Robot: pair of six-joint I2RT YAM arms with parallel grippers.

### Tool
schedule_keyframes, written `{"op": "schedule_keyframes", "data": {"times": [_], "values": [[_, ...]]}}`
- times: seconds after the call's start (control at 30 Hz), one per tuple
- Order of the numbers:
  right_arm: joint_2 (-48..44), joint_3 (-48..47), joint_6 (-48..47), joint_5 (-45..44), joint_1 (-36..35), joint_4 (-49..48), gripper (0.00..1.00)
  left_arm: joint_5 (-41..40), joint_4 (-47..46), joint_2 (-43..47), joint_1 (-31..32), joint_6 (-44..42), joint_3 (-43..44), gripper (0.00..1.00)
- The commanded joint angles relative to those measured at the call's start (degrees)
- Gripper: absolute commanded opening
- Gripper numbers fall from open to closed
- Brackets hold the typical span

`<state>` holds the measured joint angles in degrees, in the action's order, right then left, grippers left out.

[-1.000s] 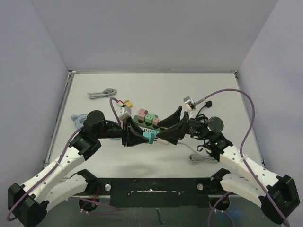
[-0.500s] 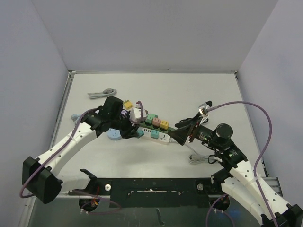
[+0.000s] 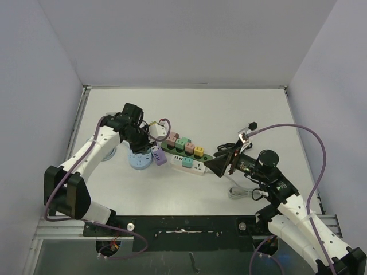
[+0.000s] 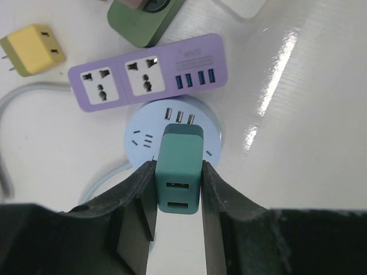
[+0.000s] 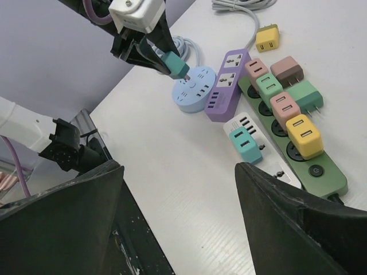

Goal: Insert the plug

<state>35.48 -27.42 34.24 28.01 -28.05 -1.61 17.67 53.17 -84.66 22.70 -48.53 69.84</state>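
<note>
Left jaws are clamped on the teal USB charger plug (image 4: 179,166), holding it right over the round blue socket hub (image 4: 137,137). Can't tell if it's touching. The purple power strip (image 4: 149,74) sits right beside the hub. Right jaws are spread wide with nothing in them, well away from the hub.

In the left wrist view the teal plug's (image 4: 179,172) prongs are hidden under its own body above the round blue hub (image 4: 142,123), so contact cannot be told, while the green strip (image 4: 143,20) is cut off by the left wrist view's top edge.
</note>
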Motion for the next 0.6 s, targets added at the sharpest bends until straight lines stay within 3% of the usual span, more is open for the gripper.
{"op": "schedule_keyframes", "data": {"times": [0.0,0.2,0.57], "values": [[0.32,0.58,-1.26,1.05,0.54,-2.89,0.8,-3.9,1.74,1.48,-2.78,-8.78,0.46,0.0],[0.92,0.81,-2.02,1.03,0.57,-2.94,0.8,-5.1,-8.14,3.91,-3.45,-12.94,-9.48,0.0],[1.77,2.55,-2.43,1.03,1.12,-5.43,0.8,-6.94,-6.86,-0.67,-3.01,-13.8,-8.89,0.0]]}}
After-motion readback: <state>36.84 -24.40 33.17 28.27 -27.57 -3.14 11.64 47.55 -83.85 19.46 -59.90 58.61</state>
